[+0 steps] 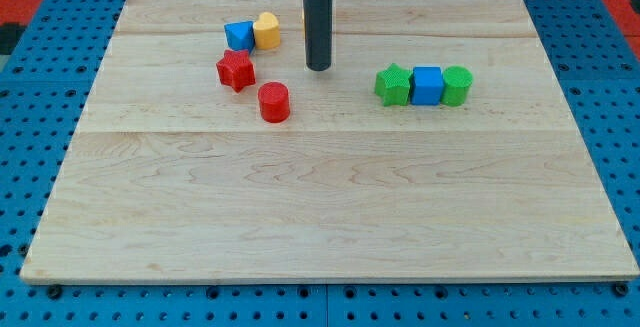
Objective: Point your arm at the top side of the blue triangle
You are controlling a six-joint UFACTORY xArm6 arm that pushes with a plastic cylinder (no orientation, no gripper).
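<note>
The blue triangle (238, 35) lies near the view's top left, touching a yellow block (266, 31) on its right. My tip (318, 67) stands to the right of both and slightly lower, about a block's width clear of the yellow block. A red star (236, 69) lies just below the blue triangle. A red cylinder (274, 102) lies lower, to the left of and below my tip. An orange edge shows behind the rod, mostly hidden.
A row of three blocks lies at the right: a green star (393, 85), a blue cube (427, 85) and a green block (457, 84). The wooden board (330, 207) sits on a blue pegboard surface.
</note>
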